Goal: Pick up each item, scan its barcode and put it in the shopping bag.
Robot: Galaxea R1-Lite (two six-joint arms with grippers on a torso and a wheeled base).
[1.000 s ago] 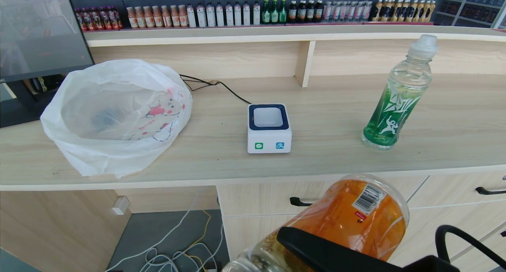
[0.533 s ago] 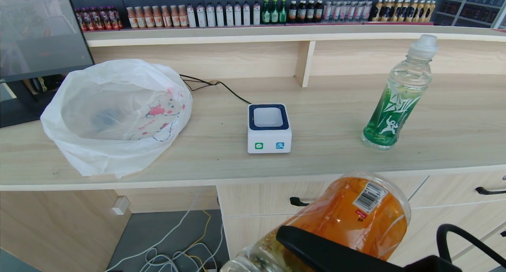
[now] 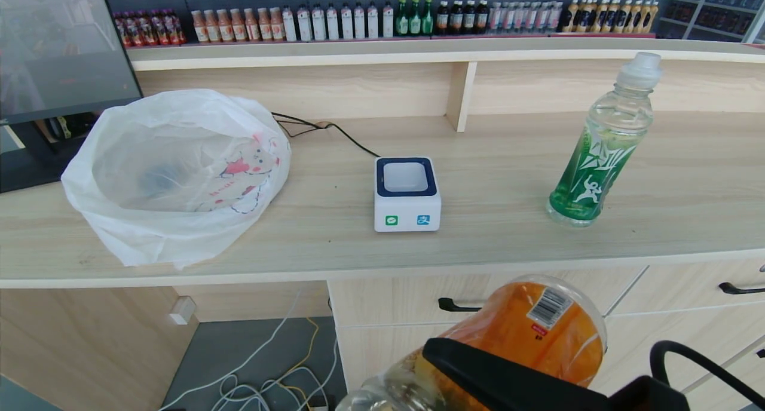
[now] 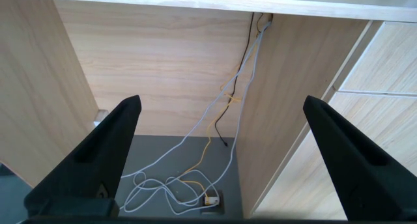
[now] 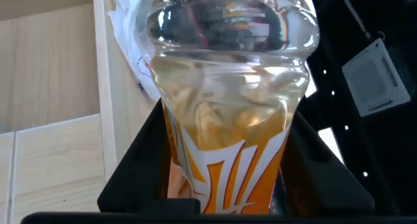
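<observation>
An orange drink bottle lies tilted in my right gripper, held in front of the counter's drawers, below and right of the scanner; its barcode label faces up. The right wrist view has the same orange bottle clamped between the black fingers. A white barcode scanner sits mid-counter. A green drink bottle stands upright at the right. A white shopping bag lies open on the left. My left gripper hangs open below the counter, over floor cables.
The wooden counter has a raised back shelf with a divider. A dark monitor stands at far left behind the bag. The scanner's cable runs along the counter. Drawer handles face me below the edge.
My right gripper has lowered the orange bottle slightly and turned it, so the barcode label sits lower and a bit left. Everything on the counter stays still.
</observation>
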